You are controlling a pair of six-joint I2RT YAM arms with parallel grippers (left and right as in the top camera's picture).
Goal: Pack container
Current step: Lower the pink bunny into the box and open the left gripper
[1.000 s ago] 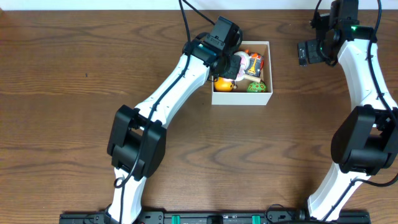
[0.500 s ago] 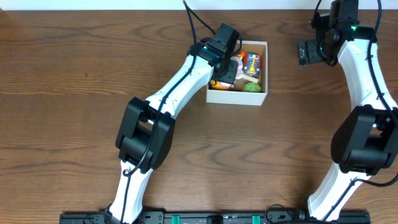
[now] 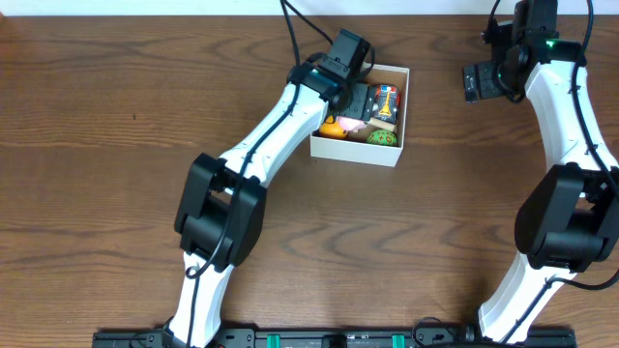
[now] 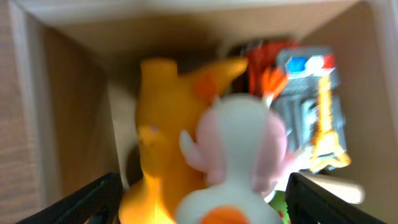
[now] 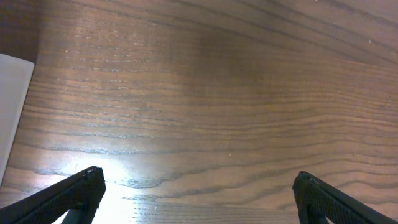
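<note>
The container (image 3: pixel 354 155), a shallow white box with a tan inside, lies at the back middle of the table, slightly skewed. My left gripper (image 3: pixel 354 98) hangs over its left half. In the left wrist view that gripper (image 4: pixel 202 190) is open, its black fingers (image 4: pixel 93 199) far apart. A white and pink toy (image 4: pixel 239 149) lies between them without touching either, beside an orange-yellow toy (image 4: pixel 161 124) and a grey and orange toy (image 4: pixel 311 106). A green toy (image 3: pixel 383 138) lies in the near corner. My right gripper (image 3: pixel 481 82) is open over bare wood.
The container's tan inner wall (image 4: pixel 68 106) rises close to the left finger. In the right wrist view the open right gripper (image 5: pixel 199 186) hangs over brown table, with a white edge (image 5: pixel 12 106) at the far left, probably the container's side.
My left gripper has opened and let go of the white and pink toy inside the container. The container has slid a little left and turned slightly. The right arm has not moved.
</note>
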